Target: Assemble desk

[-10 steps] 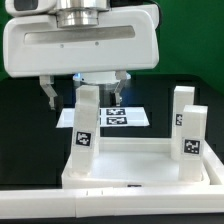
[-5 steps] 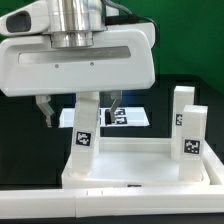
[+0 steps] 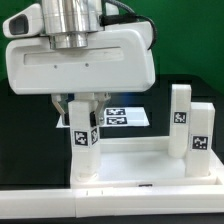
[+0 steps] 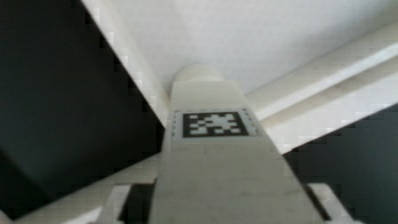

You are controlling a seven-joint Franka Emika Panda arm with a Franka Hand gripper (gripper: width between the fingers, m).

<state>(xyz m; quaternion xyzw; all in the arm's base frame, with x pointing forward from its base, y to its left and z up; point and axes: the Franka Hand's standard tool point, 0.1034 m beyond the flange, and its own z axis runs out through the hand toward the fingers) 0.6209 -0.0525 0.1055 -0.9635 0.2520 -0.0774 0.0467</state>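
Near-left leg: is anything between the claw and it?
Nothing visible. The claw already straddles the top of the leg, a finger on each side; the wrist view shows the leg filling the gap between them. The marker board lies behind, and two of the other legs stand off to the exterior view's right.

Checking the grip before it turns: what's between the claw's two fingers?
A desk leg, standing upright on the desk top; the claw straddles its upper end. Exterior and wrist views both show it.
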